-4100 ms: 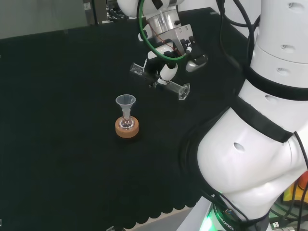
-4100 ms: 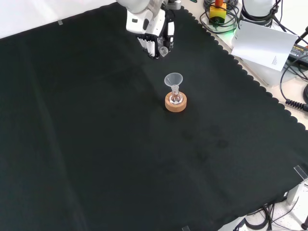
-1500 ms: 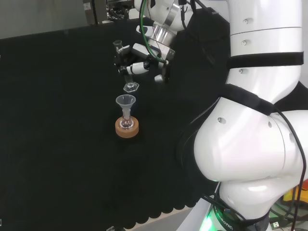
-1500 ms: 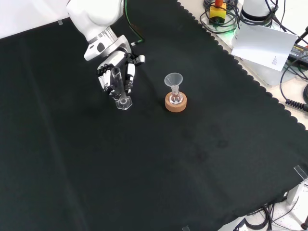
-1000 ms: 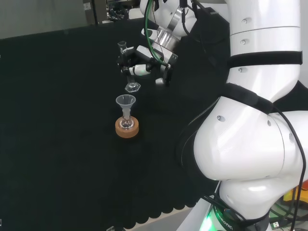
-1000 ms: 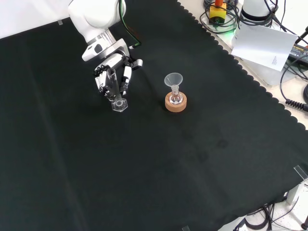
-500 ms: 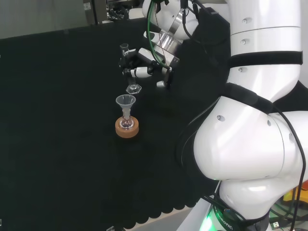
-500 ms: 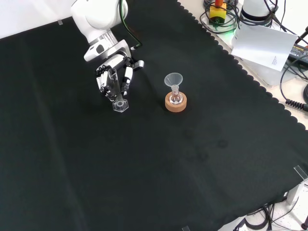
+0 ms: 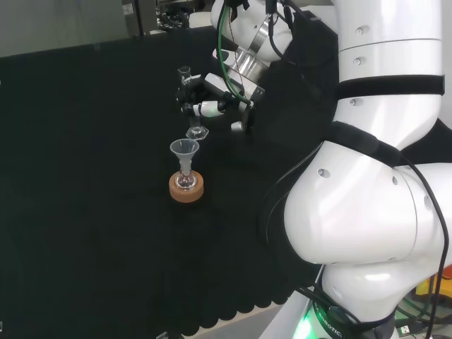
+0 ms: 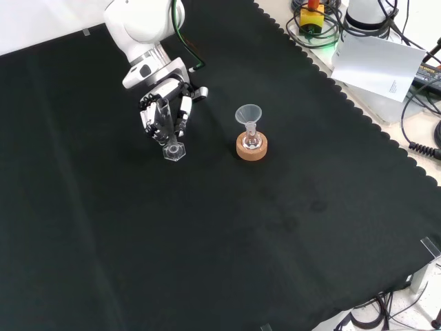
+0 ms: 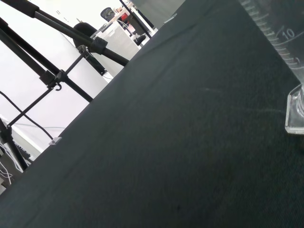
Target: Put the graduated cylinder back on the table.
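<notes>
The hand (image 10: pixel 164 110) has its fingers curled round the upright graduated cylinder (image 10: pixel 169 135), base at the black cloth (image 10: pixel 227 234), just left of the funnel (image 10: pixel 248 114) in the front view. Bare cloth lies all round.

I work in a laboratory. My bench is draped in black cloth (image 10: pixel 227 234) with a scalloped edge. Just beside my hand (image 10: pixel 164 110) stands clear glassware: a funnel (image 10: pixel 248 114) set in a small flask on a cork ring (image 10: pixel 251 147). Well beyond my hand, past the cloth's edge, lie cables (image 10: pixel 420 124), and black tripod legs (image 11: pixel 52 71) rise against a white wall.
</notes>
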You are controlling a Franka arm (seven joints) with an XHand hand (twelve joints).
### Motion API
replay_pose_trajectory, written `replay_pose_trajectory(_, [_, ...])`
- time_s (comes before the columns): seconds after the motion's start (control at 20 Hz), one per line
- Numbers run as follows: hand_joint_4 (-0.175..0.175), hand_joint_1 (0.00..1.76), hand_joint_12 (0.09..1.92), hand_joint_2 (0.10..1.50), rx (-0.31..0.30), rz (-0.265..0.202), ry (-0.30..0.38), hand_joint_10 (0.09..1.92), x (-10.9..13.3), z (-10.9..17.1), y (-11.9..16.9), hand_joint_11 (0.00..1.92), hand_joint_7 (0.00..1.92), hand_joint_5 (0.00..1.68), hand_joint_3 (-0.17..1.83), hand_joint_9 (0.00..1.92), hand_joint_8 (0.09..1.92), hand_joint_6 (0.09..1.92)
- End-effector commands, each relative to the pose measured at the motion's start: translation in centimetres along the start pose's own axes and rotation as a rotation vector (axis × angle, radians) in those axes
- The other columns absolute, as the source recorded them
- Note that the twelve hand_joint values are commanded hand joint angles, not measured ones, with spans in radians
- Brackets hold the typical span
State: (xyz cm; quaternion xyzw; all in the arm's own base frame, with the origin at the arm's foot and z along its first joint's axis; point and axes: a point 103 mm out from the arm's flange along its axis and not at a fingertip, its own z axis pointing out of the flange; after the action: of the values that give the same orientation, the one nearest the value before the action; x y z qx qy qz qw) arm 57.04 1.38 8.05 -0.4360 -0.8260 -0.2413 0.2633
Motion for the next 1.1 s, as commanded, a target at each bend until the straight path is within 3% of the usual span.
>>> replay_pose_trajectory(0.05, [-0.172,1.13,0.85,1.18,0.005,0.005,0.002,0.09,0.33,0.15,-0.73,1.13,0.88,0.86,0.0,1.23,0.62,1.18])
replay_pose_trajectory(0.35, [-0.142,1.12,0.88,1.17,0.018,0.019,0.008,0.09,0.46,0.06,-0.96,1.09,0.85,0.87,0.0,1.22,0.62,1.16])
replay_pose_trajectory(0.4, [-0.122,1.1,0.9,1.17,0.054,0.021,0.021,0.09,0.47,0.1,-1.19,1.06,0.83,0.87,0.0,1.21,0.62,1.17])
replay_pose_trajectory(0.55, [-0.087,1.08,0.95,1.18,0.033,0.025,0.008,0.09,0.27,0.12,-1.17,1.0,0.78,0.85,0.0,1.19,0.63,1.19])
replay_pose_trajectory(0.75, [-0.054,1.09,0.99,1.14,0.012,0.023,0.006,0.09,0.25,0.05,-0.84,0.91,0.71,0.78,-0.03,1.14,0.61,0.82])
replay_pose_trajectory(1.1, [-0.043,1.04,1.11,1.18,0.0,0.027,0.008,0.09,0.12,-0.37,-0.94,0.71,0.6,0.68,-0.17,1.03,0.62,0.75])
